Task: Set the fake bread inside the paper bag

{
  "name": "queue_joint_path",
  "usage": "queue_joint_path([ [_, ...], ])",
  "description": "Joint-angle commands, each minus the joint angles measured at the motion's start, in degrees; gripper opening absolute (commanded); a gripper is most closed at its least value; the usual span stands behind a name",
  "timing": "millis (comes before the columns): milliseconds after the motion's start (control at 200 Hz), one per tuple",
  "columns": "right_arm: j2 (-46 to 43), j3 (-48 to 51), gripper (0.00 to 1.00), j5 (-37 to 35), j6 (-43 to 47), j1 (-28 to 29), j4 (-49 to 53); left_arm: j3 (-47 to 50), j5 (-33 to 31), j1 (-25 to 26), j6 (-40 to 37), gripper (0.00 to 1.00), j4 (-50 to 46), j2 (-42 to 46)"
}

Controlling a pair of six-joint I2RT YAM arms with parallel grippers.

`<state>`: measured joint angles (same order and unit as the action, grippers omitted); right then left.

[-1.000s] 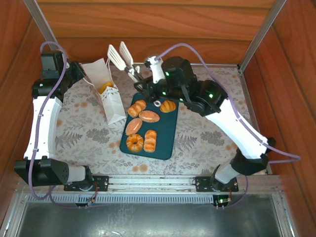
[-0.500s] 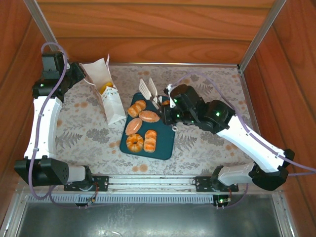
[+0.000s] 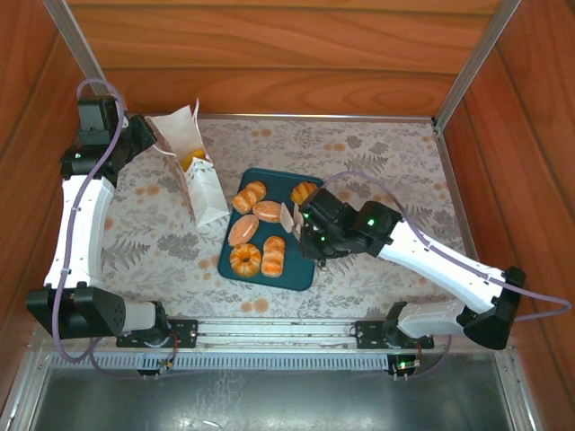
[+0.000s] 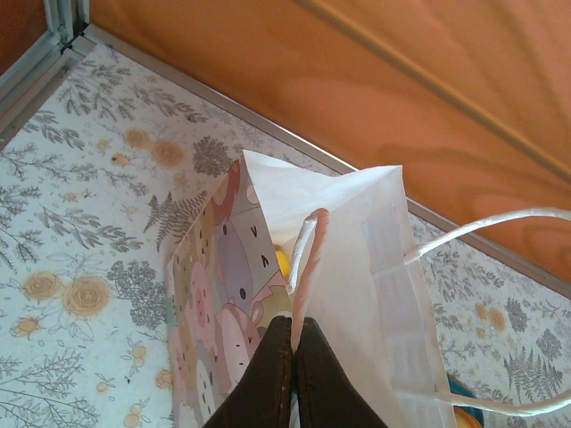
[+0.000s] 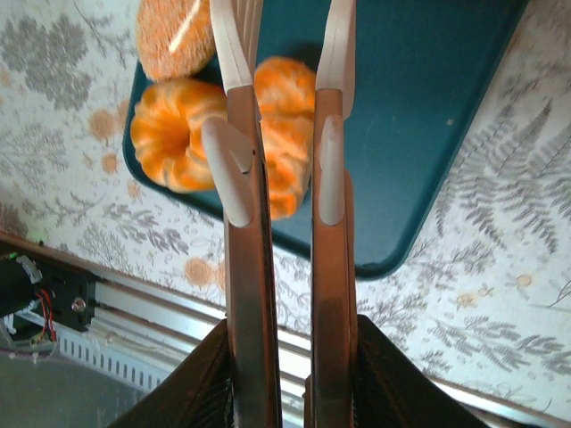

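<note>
Jaws on our right gripper (image 5: 284, 98) are a little apart and hold nothing, hanging over a ridged roll (image 5: 284, 134) on the teal tray (image 5: 428, 134). We think the fake bread (image 3: 260, 229) is light, hard and shiny, so it may slip; we would pinch the roll across its narrow middle. Our left gripper (image 4: 292, 343) is pinched tight on the rim of the paper bag (image 4: 357, 259), keeping it up on the desk (image 3: 144, 233), well apart from the tray.

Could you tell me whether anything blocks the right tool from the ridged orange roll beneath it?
Nothing visible does: the right tool hangs open directly over the ridged orange roll on the dark teal rectangular tray, with the round pumpkin-shaped bun just beside.
</note>
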<state>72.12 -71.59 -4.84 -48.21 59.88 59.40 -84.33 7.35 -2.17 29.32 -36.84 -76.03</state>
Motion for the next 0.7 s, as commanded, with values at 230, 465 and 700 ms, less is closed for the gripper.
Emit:
queue_joint_path([
  [230, 4.3, 0.9, 0.42, 3.4, -5.6, 4.5, -1.1, 0.7, 0.6, 0.4, -0.4, 0.00, 0.6, 1.4],
  [465, 5.8, 1.6, 0.47, 3.9, -5.9, 4.8, -2.1, 0.3, 0.7, 0.4, -0.3, 0.00, 0.7, 1.3],
  [700, 7.7, 1.9, 0.49, 4.7, -5.4, 4.9, -3.5, 0.2, 0.9, 0.4, -0.2, 0.00, 0.8, 1.2],
])
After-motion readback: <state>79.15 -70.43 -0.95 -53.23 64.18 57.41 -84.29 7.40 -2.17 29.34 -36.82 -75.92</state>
